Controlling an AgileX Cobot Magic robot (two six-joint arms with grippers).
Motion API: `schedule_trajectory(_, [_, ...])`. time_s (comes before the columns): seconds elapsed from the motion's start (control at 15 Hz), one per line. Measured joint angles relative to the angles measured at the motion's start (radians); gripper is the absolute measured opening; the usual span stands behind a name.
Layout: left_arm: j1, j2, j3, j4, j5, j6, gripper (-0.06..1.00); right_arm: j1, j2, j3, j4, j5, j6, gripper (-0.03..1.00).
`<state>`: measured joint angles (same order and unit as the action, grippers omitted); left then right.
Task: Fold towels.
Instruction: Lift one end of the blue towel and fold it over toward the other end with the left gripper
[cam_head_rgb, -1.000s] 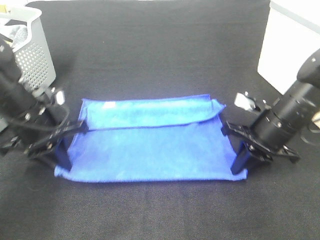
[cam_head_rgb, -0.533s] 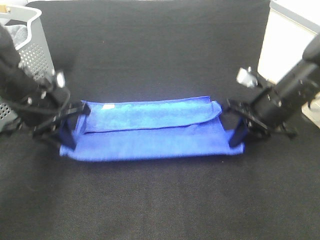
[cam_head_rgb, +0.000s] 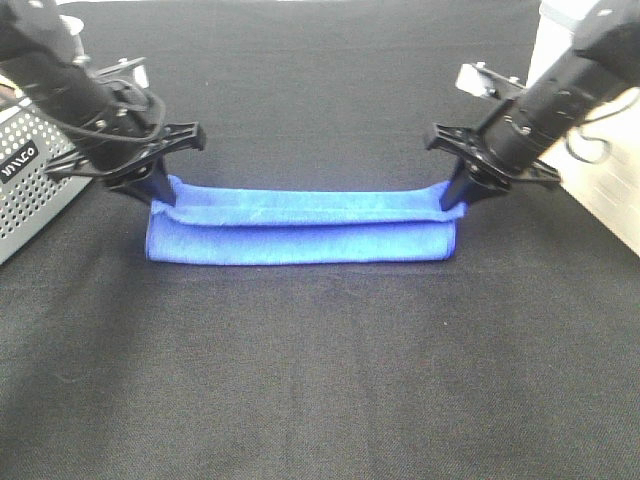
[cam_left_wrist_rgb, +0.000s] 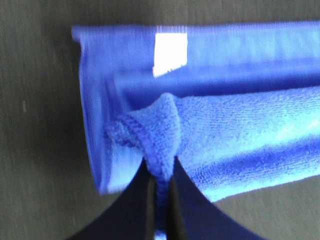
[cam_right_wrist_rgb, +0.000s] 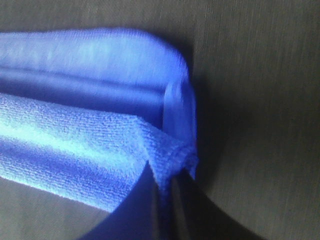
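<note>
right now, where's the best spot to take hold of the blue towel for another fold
Take the towel at its two short ends, by the raised corner of the top layer, coming down from above at each end. It lies as a long narrow band, so end grips should keep it straight. The left claw and right claw are shut on those corners.
</note>
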<state>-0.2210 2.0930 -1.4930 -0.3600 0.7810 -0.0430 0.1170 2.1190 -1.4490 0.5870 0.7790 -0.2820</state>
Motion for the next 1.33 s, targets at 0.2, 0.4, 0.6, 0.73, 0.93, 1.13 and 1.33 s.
schedule_trajectory(0.2, [0.0,0.085,-0.044,0.007,-0.028,-0.002,0.02,0.0,0.089,-0.094,-0.011,0.002,0.004,0.0])
schedule_trajectory(0.4, [0.0,0.119,-0.044,0.008,-0.082,-0.005,0.04,0.0,0.135,-0.106,-0.014,0.002,0.005,0.05])
schedule_trajectory(0.6, [0.0,0.12,-0.047,0.002,-0.106,-0.005,0.23,0.0,0.153,-0.108,-0.018,0.008,0.005,0.49])
schedule_trajectory(0.73, [0.0,0.118,-0.047,0.002,-0.125,-0.005,0.55,0.0,0.139,-0.109,-0.018,0.032,0.004,0.76])
schedule_trajectory(0.93, [0.0,0.103,-0.048,0.066,-0.117,-0.033,0.67,-0.001,0.094,-0.109,-0.059,0.064,0.004,0.8])
schedule_trajectory(1.13, [0.0,0.099,-0.049,0.16,-0.046,-0.127,0.69,-0.001,0.076,-0.109,-0.085,0.084,0.004,0.81])
schedule_trajectory(1.33, [0.001,0.108,-0.049,0.165,-0.04,-0.13,0.69,-0.001,0.075,-0.109,-0.085,0.085,0.004,0.81])
